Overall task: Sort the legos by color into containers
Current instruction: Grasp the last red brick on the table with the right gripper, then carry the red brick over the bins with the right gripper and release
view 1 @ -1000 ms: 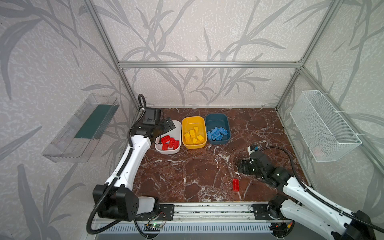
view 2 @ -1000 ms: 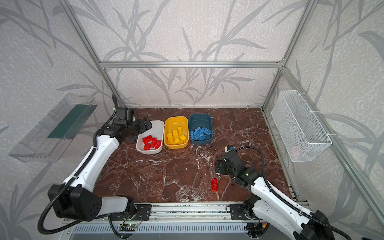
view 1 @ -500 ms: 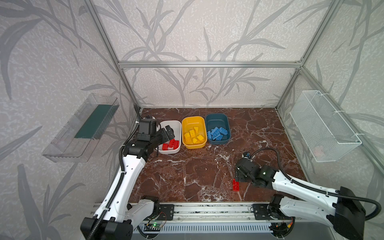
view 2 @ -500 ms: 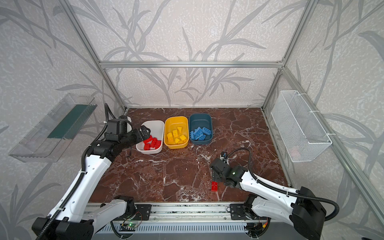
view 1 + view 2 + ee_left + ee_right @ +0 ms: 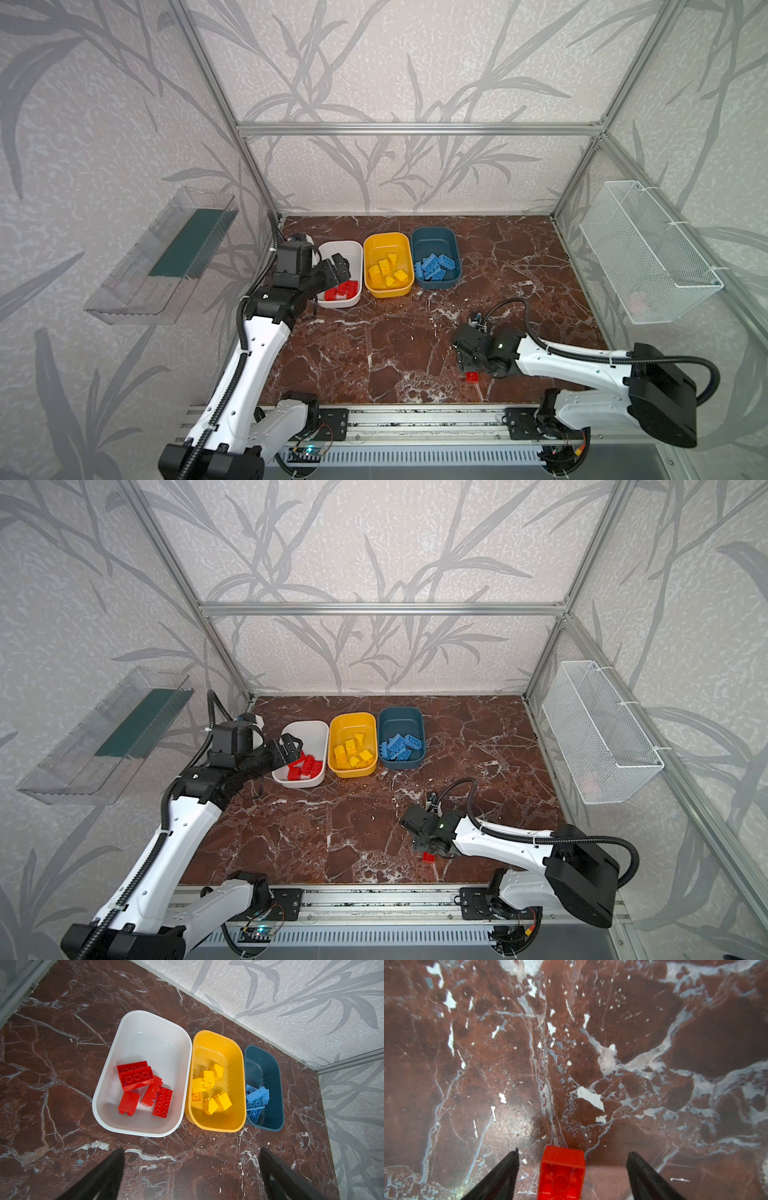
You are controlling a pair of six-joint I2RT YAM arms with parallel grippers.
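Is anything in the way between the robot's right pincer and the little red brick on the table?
No, nothing visible. In the right wrist view, the small red plastic brick lies on the brown marble tabletop between the two black fingers of the open right pincer, with only bare marble in the gaps on either side.

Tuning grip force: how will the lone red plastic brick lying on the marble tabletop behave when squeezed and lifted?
The red brick shows a hollow underside, so it is probably light yet stiff. Its smooth glossy walls might slip in the open right gripper. Boxy, it should not roll.
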